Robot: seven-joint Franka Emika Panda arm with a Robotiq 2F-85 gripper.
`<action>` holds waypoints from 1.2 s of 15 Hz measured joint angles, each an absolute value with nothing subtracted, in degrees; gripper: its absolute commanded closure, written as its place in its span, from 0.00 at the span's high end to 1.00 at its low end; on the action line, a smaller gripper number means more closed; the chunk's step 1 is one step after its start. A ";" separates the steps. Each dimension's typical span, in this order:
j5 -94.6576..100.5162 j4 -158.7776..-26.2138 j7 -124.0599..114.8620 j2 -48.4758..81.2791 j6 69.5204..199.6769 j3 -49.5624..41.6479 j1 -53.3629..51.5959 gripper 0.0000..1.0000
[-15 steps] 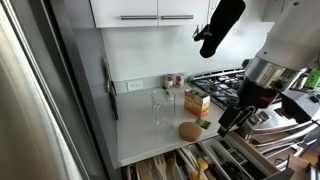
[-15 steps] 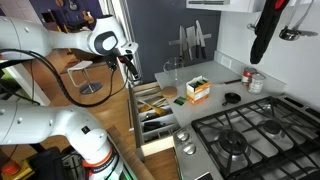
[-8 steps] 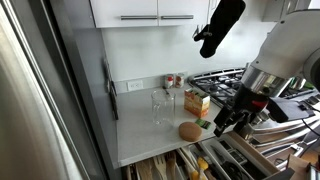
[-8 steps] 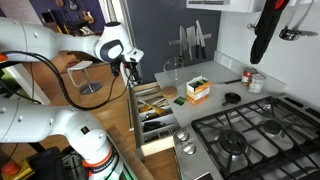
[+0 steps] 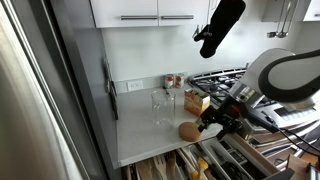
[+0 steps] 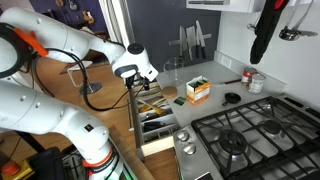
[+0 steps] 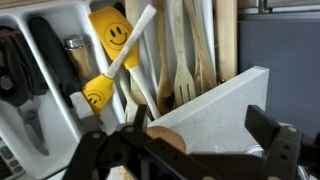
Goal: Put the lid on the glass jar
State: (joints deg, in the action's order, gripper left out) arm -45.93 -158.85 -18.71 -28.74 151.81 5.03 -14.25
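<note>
While the claw (image 5: 213,122) hangs low at the front edge of the counter (image 5: 140,140), we see in the wrist view that its fingers (image 7: 275,135) stand wide apart. The lid (image 5: 190,131) lies flat on the counter close to that edge, just beside the claw. From the wrist we catch only part of its tan rim between the fingers. The glass jar (image 5: 160,104) stands upright further back on the counter, apart from the lid, with its mouth uncovered. A yellow box (image 5: 197,101) sits beside the jar, toward the stove (image 5: 225,80). Below the counter a drawer (image 7: 40,120) is pulled out, holding wooden spoons (image 7: 190,50) and a yellow spatula (image 7: 113,35) with a smiling face.
</note>
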 measured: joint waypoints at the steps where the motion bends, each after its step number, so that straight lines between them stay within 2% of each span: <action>1: -50.71 -158.82 -14.95 -27.22 153.59 3.27 -16.04 1.00; 13: -55.71 -157.97 -10.56 -23.56 155.24 2.78 -15.82 1.00; 18: -64.78 -157.95 1.63 -19.84 155.32 -2.61 -16.13 1.00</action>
